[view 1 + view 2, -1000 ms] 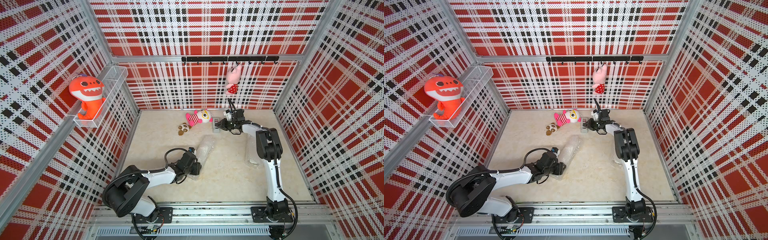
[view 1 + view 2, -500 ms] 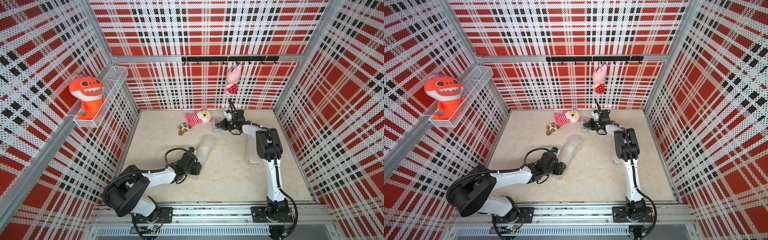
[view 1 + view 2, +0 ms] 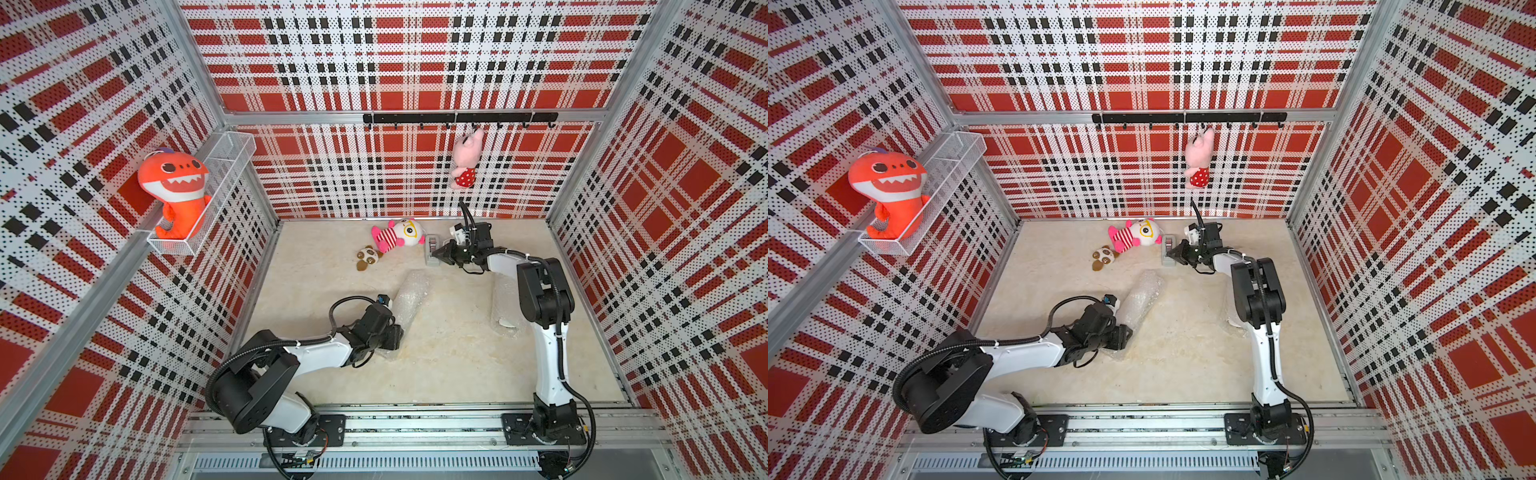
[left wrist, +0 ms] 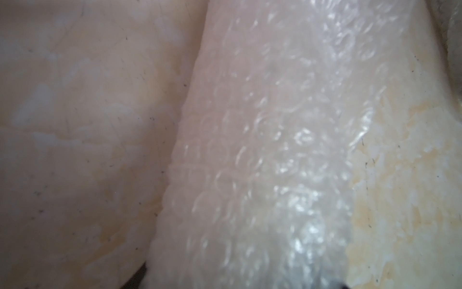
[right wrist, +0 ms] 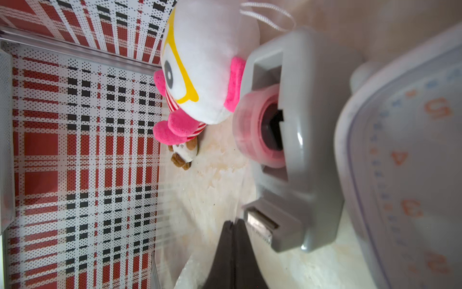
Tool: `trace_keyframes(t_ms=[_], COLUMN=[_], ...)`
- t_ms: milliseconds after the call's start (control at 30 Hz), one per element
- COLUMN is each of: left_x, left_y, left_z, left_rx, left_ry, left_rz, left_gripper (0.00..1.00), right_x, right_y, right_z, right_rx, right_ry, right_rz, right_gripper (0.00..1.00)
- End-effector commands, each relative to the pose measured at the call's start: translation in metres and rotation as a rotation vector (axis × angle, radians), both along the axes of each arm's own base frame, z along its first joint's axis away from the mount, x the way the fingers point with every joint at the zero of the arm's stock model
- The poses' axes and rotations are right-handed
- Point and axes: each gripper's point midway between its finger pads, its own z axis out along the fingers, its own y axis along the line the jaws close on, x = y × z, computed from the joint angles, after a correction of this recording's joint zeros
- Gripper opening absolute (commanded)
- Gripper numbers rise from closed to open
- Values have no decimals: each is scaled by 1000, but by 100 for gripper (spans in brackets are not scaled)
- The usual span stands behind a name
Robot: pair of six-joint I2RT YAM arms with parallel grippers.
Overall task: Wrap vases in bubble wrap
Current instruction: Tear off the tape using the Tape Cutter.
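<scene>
A long roll of bubble wrap [image 3: 409,297] [image 3: 1142,297] lies on the floor at mid-left; no vase shows through it. My left gripper [image 3: 394,336] [image 3: 1124,334] is shut round its near end, and the wrap [image 4: 270,155] fills the left wrist view. A second bubble wrap bundle [image 3: 503,299] lies at the right, with the white end of a vase [image 3: 506,322] showing and the right arm hiding part of it. At the back, my right gripper [image 3: 435,254] [image 5: 233,225] is shut, its fingertips pressed together beside the cutter of a grey tape dispenser [image 5: 305,155].
The dispenser [image 3: 432,249] holds a pink tape roll [image 5: 257,130]. A white clock [image 5: 405,162] stands close beside it. A pink-striped plush [image 3: 397,235] and a small brown plush [image 3: 368,257] lie at the back. An orange shark [image 3: 174,187] sits on a wall shelf; a pink pig [image 3: 465,160] hangs from hooks.
The right gripper's fingers have closed together at the dispenser's cutter. The left arm and the two bundles stay where they were.
</scene>
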Motion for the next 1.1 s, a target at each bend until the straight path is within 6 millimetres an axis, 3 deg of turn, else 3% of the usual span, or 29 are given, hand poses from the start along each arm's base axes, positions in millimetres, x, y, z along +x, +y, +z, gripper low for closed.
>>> trace_keyframes(t_ms=[0, 667, 1067], left_x=[-15, -18, -17], left_y=[15, 15, 15], left_z=[-23, -25, -25], left_rx=[52, 45, 43], left_ry=[91, 98, 97], left_rz=[13, 13, 11], left_gripper=[54, 54, 54], right_x=[-14, -62, -50], right_y=[12, 18, -5], right_z=[37, -4, -54], right_rx=[47, -3, -192], right_ry=[-62, 21, 49], right_rz=[61, 86, 2], right_gripper=[0, 0, 0])
